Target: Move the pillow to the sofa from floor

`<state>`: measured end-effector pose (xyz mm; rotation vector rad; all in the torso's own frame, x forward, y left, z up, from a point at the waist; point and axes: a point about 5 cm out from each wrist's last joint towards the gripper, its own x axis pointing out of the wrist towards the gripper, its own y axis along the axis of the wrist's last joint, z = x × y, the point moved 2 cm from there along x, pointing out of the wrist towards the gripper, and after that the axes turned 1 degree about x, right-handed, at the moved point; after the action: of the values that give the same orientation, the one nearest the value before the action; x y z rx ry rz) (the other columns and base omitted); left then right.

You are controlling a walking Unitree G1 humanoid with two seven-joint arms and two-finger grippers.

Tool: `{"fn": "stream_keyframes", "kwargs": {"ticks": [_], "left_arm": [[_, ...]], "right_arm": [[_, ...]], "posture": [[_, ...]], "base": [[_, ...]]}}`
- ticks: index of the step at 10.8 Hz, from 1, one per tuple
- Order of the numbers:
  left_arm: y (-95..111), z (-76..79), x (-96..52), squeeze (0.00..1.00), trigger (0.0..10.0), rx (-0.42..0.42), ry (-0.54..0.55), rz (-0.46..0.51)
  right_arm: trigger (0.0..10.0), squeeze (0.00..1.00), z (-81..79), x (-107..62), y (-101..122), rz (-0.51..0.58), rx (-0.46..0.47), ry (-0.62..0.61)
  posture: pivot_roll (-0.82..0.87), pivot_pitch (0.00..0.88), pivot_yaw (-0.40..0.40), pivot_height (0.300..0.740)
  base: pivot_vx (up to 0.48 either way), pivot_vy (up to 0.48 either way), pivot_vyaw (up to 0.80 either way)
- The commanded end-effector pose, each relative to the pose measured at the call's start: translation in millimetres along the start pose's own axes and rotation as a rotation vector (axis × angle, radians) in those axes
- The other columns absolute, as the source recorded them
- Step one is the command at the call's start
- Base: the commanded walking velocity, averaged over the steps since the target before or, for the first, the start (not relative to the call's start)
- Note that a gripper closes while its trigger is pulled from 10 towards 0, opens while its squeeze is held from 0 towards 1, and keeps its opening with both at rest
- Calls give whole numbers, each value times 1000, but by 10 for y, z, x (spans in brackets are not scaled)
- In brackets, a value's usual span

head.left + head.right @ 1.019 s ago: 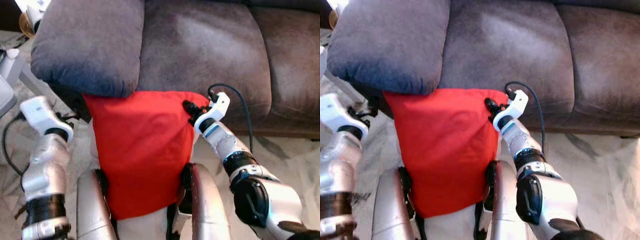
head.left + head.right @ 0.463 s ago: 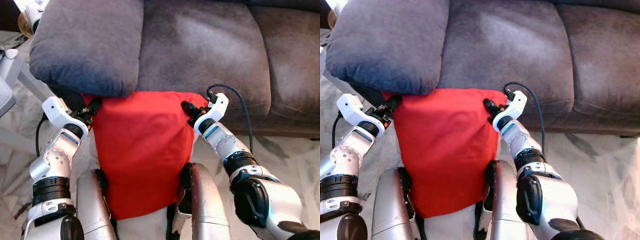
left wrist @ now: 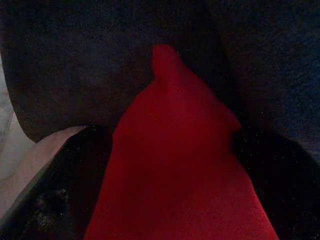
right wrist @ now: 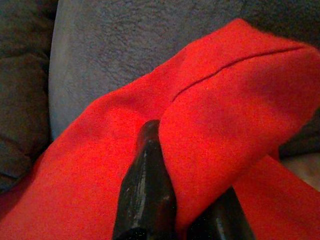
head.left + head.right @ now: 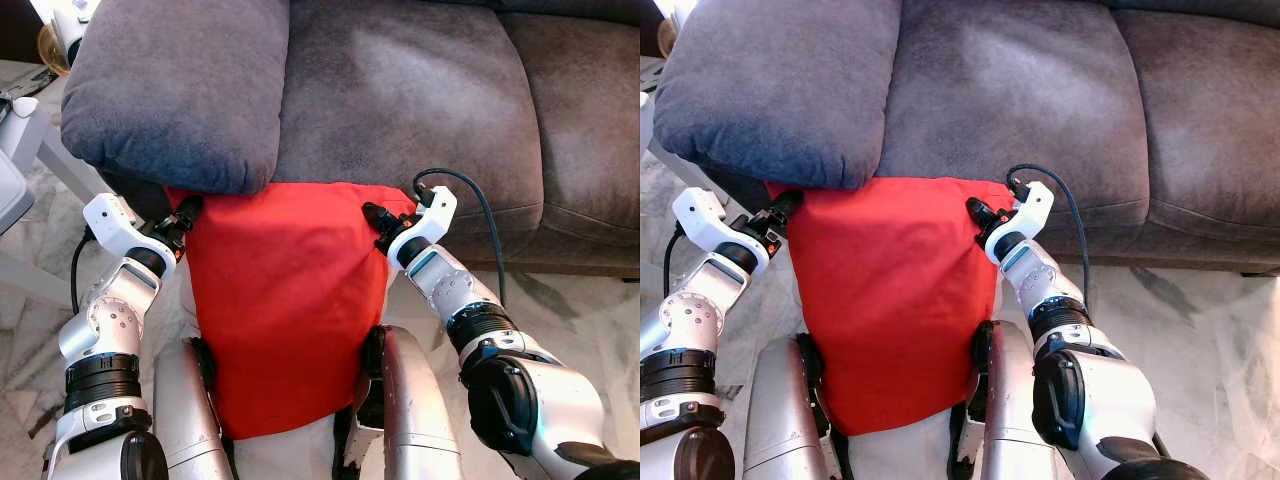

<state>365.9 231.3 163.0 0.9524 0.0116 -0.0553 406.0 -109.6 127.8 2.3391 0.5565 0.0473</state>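
A: What is the room like, and the surface?

B: The floor [image 5: 590, 310] is pale marble with grey veins. A wide sofa [image 5: 420, 110] of grey-brown plush runs across the head views from 10 to 2 o'clock. Its thick armrest [image 5: 180, 90] is at 11 o'clock, and its front edge hangs over the floor. At 9 o'clock, at the frame edge, stands some white furniture [image 5: 20, 150]; I cannot tell what it is.

A: Where is the pillow?

B: The red pillow [image 5: 285, 300] is in the centre, held up in front of the robot's body and silver legs [image 5: 410, 410]. Its upper edge touches the sofa front, just under the armrest.

A: And the grippers?

B: The right gripper [image 4: 170, 200] is clamped on the upper corner of the pillow at 2 o'clock from its centre; in the right wrist view red cloth is folded between the two black fingers [image 4: 145, 185]. The left gripper [image 5: 180, 218] is at the opposite upper corner, at 10 o'clock, touching the cloth. The left wrist view is dark and shows the red corner against the sofa; whether that gripper is closed I cannot tell.
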Motion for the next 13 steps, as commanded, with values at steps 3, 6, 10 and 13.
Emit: {"fn": "stream_keyframes", "kwargs": {"ticks": [3, 6, 10, 13], "left_arm": [[-81, -75, -26, 1000, 10000, -19, 17, -37], [-673, 235, 316, 0, 10000, 64, -82, -293], [-617, 209, 382, 0, 10000, 94, -77, -235], [-744, 273, 368, 0, 0, 113, -129, -291]], "right_arm": [[0, 0, 81, -36, -49, -17, 0, -22], [0, 0, 61, -47, 38, -9, -8, 3], [0, 0, 66, -50, 35, -10, -5, 3], [0, 0, 84, -58, 35, -11, -5, -3]], "posture": [[96, 332, -128, 523], [54, 349, -146, 523], [52, 350, -145, 523], [48, 349, -146, 523]], "base": [[0, 0, 0], [0, 0, 0], [0, 0, 0], [0, 0, 0]]}}
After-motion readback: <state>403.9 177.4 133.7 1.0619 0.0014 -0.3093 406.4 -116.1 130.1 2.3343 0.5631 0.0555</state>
